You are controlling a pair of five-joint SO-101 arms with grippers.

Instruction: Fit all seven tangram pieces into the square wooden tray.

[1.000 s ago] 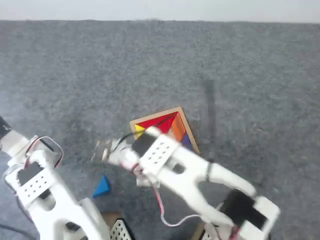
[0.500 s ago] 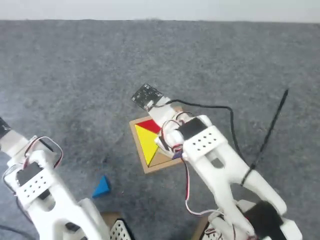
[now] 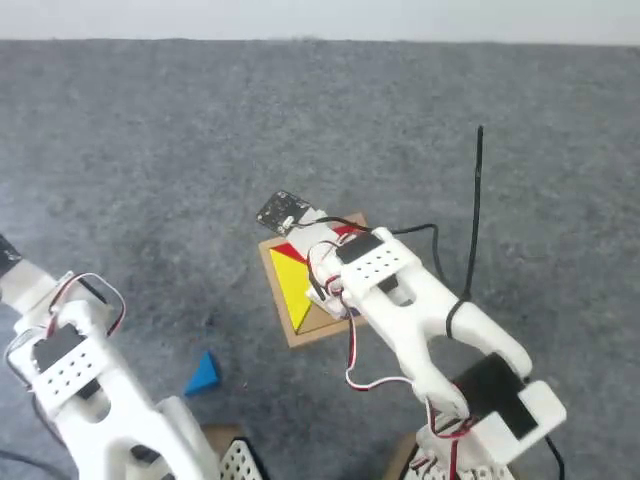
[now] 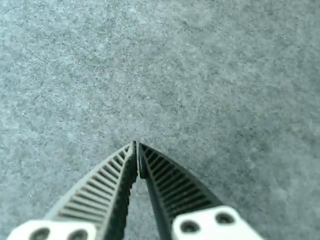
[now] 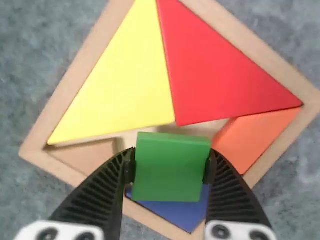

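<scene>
Table surface is a grey, felt-like covering with a fine nap; a pale wall strip bounds its far edge. The tray is a square of light wood with a raised rim, lying near the table's middle, corner-on to the arms. Seated flat in it are a large yellow triangle and a large red triangle, edge to edge, with a smaller orange piece beside the red one and a dark blue piece at the near corner. All have smooth, matt painted faces. The right pincer, black with ribbed fingers, is clenched on a green square, gripped on two opposite sides over the unfilled area between yellow, orange and blue. Whether the square touches the tray floor cannot be told. A blue triangle lies loose on the table, well apart from the tray, near the left arm. The left pincer is closed with nothing in it, above bare felt. A black cable rises beside the right arm.
</scene>
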